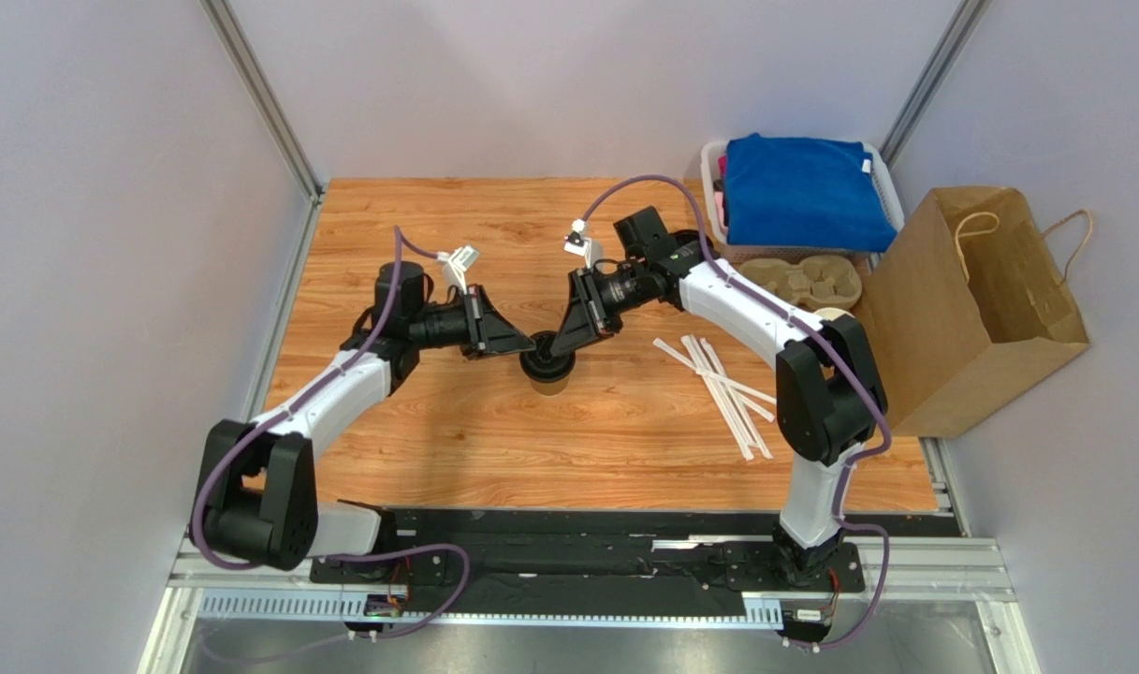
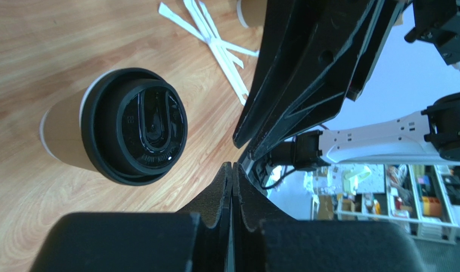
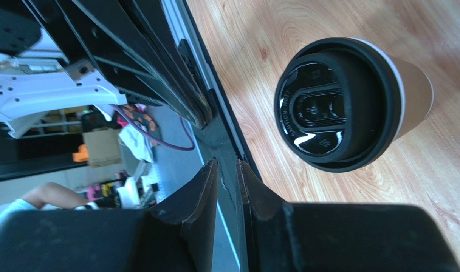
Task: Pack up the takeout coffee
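The takeout coffee, a brown paper cup with a round black lid, stands upright mid-table. It also shows in the left wrist view and the right wrist view. My left gripper hovers just above the lid's left side; its pads are pressed together and hold nothing. My right gripper hovers above the lid's right side, tip to tip with the left one. Its fingers are all but shut, with a thin slit between them and nothing in it. Neither gripper holds the cup.
Several white wrapped straws lie right of the cup. A brown paper bag stands open at the right edge. A cardboard cup carrier and a bin with a blue cloth are at the back right.
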Available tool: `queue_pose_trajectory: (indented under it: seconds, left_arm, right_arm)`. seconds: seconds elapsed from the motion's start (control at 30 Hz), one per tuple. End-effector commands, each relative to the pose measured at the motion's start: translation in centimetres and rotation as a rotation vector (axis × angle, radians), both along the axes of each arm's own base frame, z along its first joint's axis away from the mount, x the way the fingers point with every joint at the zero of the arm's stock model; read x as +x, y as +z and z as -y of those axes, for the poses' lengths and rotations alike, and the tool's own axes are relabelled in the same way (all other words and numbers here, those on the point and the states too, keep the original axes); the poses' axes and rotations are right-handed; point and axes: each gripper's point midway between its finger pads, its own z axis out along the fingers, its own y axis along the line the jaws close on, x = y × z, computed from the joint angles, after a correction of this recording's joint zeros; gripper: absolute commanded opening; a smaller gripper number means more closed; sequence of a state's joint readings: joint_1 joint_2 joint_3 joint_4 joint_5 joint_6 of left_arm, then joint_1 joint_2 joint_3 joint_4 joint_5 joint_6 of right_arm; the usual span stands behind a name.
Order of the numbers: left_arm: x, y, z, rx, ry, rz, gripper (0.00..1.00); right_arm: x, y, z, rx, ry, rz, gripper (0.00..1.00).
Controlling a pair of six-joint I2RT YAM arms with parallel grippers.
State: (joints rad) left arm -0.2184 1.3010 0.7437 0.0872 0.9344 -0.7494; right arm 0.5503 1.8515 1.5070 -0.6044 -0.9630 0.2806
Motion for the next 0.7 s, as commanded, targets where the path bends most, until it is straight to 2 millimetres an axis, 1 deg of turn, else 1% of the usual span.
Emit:
queue_pose_trajectory:
  seconds: [0.0, 0.03, 0.2, 0.23, 0.3, 0.33, 0.4, 0.43, 0.47, 0.5, 0.67]
  left_arm:
    - [0.9, 0.6, 1.6, -0.039, -0.061, 0.032, 0.02]
    - [1.3, 0.2, 1.9, -0.045, -0.068, 0.009, 0.00]
    - [2.4, -1.7, 2.4, -0.051, -0.090, -0.061, 0.00]
    - [2.7, -2.5, 2.5, -0.049, -0.090, -0.084, 0.00]
    - [3.0, -3.1, 2.6, -0.051, -0.089, -0.107, 0.00]
    - [3.3, -3.6, 2.8, -0.055, -0.091, -0.113, 0.00]
    - [3.5, -4.3, 2.9, -0.056, -0.093, -0.145, 0.00]
    - [3.5, -4.6, 2.9, -0.054, -0.093, -0.151, 0.00]
    - [3.5, -4.9, 2.9, -0.053, -0.094, -0.160, 0.00]
    - [3.4, -5.7, 2.8, -0.047, -0.091, -0.181, 0.00]
    - [2.9, -7.6, 2.6, -0.028, -0.091, -0.234, 0.00]
  right_arm:
    - [0.8, 1.1, -0.8, 0.097, -0.010, -0.072, 0.21]
    - [0.9, 0.7, -0.8, 0.091, -0.021, -0.086, 0.20]
    - [1.8, -1.4, -0.6, 0.066, -0.058, -0.143, 0.18]
    - [1.9, -2.2, -0.6, 0.056, -0.061, -0.161, 0.18]
    - [2.3, -2.7, -0.7, 0.046, -0.068, -0.164, 0.17]
    - [2.5, -3.6, -0.7, 0.029, -0.081, -0.176, 0.16]
    - [2.8, -4.5, -0.7, 0.010, -0.095, -0.190, 0.16]
    - [3.0, -5.3, -0.6, -0.007, -0.108, -0.204, 0.15]
    - [3.1, -5.7, -0.5, -0.018, -0.119, -0.214, 0.14]
    - [3.1, -6.3, -0.3, -0.033, -0.133, -0.235, 0.14]
    - [3.7, -8.9, 0.9, -0.102, -0.175, -0.271, 0.14]
